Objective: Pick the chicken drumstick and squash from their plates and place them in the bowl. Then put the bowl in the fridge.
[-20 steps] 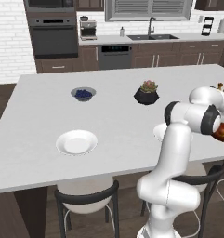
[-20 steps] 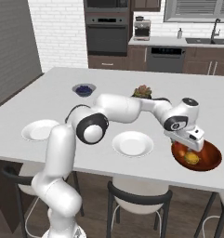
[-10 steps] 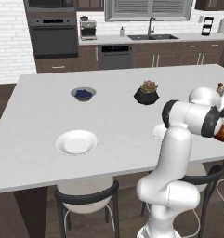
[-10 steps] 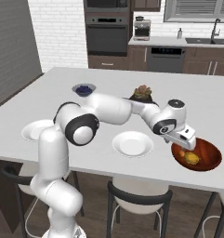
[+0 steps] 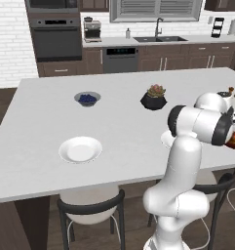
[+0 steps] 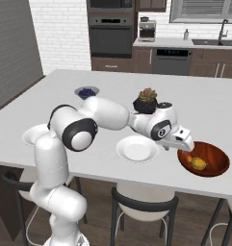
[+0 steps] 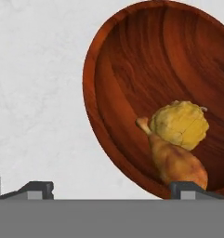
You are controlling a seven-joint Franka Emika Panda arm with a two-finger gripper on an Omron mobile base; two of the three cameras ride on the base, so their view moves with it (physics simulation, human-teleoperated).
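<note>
While gripper point(image 7: 113, 188) hangs spread wide, holding nothing, over counter point(image 7: 34, 93), glossy wood-grained red-brown bowl point(image 7: 118, 60) to its right holds lumpy yellow squash point(image 7: 179, 124) touching smooth orange-brown chicken drumstick point(image 7: 176, 160), pale bone end pointing left.

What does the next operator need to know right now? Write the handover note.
Gripper: open, holding nothing, at the near rim of the bowl.
Chicken drumstick and squash: both lie in the bowl, touching each other.
Plates: one beside the bowl, one further along the counter's front edge; both bare.
Bowl: on the counter near its edge.
Done: both foods moved into the bowl.
Left: grasp the bowl and carry it to the fridge; the base will probably have to drive there.
</note>
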